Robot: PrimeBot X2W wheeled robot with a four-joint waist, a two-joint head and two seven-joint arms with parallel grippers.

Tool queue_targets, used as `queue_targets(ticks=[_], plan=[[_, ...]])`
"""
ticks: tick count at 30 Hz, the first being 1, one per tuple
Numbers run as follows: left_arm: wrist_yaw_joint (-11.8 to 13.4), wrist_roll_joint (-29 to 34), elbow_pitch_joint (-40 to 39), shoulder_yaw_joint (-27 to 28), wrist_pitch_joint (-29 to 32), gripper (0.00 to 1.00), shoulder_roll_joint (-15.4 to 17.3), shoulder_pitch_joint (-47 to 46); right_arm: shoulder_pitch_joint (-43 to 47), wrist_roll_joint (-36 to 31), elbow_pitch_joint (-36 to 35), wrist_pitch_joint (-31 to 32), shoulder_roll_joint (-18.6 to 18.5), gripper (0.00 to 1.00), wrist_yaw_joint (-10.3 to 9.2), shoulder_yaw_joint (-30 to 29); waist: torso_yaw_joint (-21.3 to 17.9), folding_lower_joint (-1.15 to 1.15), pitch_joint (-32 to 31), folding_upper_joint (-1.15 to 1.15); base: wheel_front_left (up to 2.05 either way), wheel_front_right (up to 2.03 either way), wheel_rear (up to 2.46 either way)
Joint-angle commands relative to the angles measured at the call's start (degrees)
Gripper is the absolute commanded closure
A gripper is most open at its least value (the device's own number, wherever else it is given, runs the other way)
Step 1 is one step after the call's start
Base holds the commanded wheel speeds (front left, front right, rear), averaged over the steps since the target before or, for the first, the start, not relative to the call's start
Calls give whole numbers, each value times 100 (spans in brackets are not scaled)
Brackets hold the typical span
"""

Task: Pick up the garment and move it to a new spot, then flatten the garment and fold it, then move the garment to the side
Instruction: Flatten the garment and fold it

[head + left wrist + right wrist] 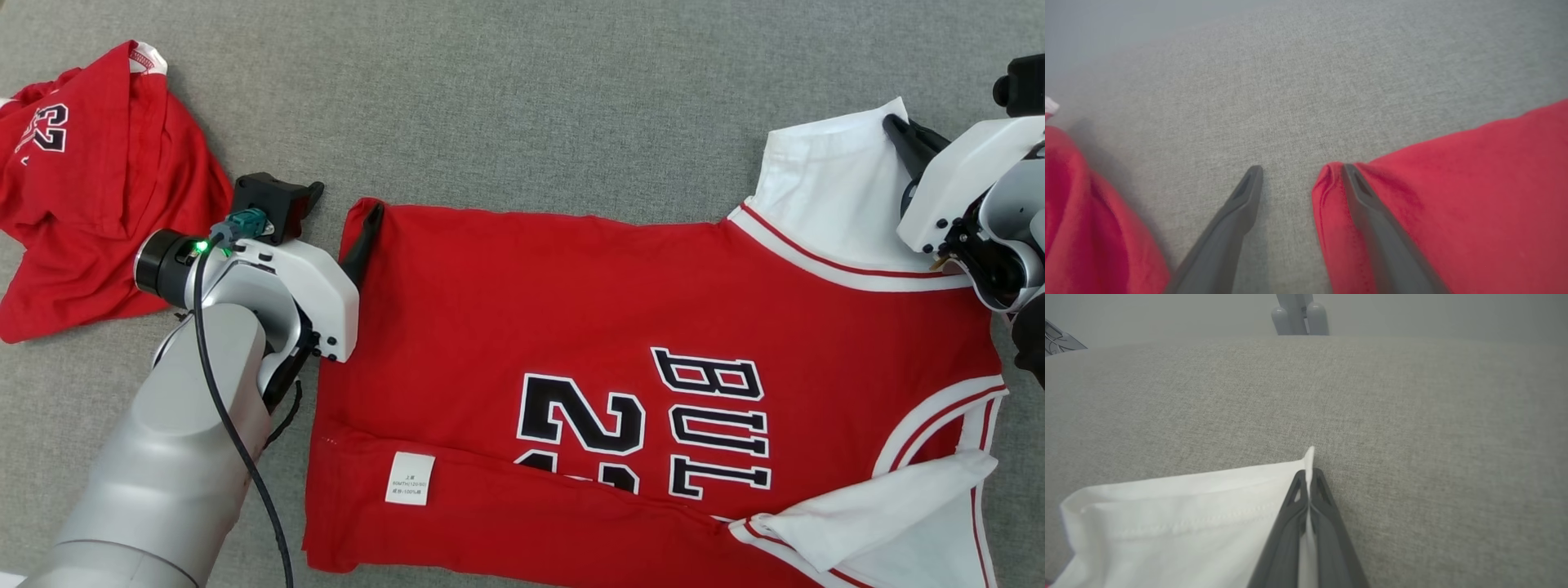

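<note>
- Garment (653,327): red jersey with white sleeves and black, white-edged lettering and numerals. It lies spread across the centre and right of the head view, with its lower edge folded up over the body.
- Upper sleeve (824,188): white, lying flat at the upper right of the head view.
- Lower sleeve (865,514): white, folded across the jersey at the lower right.
- Care label (410,478): small and white, on the folded strip at lower centre.
- Left gripper (1302,168): jaws wide apart and holding nothing. One finger lies over the garment's red upper-left corner, the other over bare cloth surface.
- Right gripper (1309,471): jaws pressed together on the edge of the upper sleeve, at its far corner.
- Second red garment (90,180): crumpled at the upper left of the head view, apart from the jersey.
- Surface (531,98): grey woven cloth under everything.
</note>
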Motion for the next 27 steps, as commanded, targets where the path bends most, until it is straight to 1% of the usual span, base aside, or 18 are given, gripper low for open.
queue_targets(ticks=[1, 6, 7, 8, 9, 10, 18, 23, 27], plan=[[-35, -66, 53, -116, 92, 0, 40, -41, -30, 60, 62, -35, -40, 100, 0, 52, -6, 0, 5, 0, 0, 0, 0], [-37, -317, 86, -435, 260, 0, 66, -63, -73, 160, 90, -60, -39, 100, 0, 189, -19, 0, 11, 0, 0, 0, 0], [-37, -364, 84, -479, 272, 26, 84, -69, -79, 184, 95, -73, -41, 100, 0, 217, -21, 0, 11, 0, 0, 0, 0], [-37, -364, 84, -479, 272, 26, 84, -69, -79, 184, 95, -73, -41, 100, 0, 217, -21, 0, 11, 0, 0, 0, 0], [-36, -418, 83, -519, 287, 65, 105, -75, -84, 211, 103, -88, -40, 100, 0, 247, -23, 0, 11, 0, 0, 0, 0], [-36, -467, 84, -556, 292, 100, 124, -85, -91, 233, 106, -94, -38, 100, 0, 274, -25, 0, 10, 0, 0, 0, 0], [-16, -737, 125, -658, 76, 100, 240, -149, -69, 437, 121, -218, -55, 100, 0, 465, -20, 0, -53, 0, 0, 0, 0], [-17, -866, 147, -629, -129, 100, 235, -98, 63, 578, 37, -487, -75, 100, 0, 533, -16, 0, -180, 0, 0, 0, 0], [-18, -942, 123, -708, -215, 100, 250, -27, 205, 682, -77, -798, -109, 100, 0, 607, -23, 0, -322, 0, 0, 0, 0]])
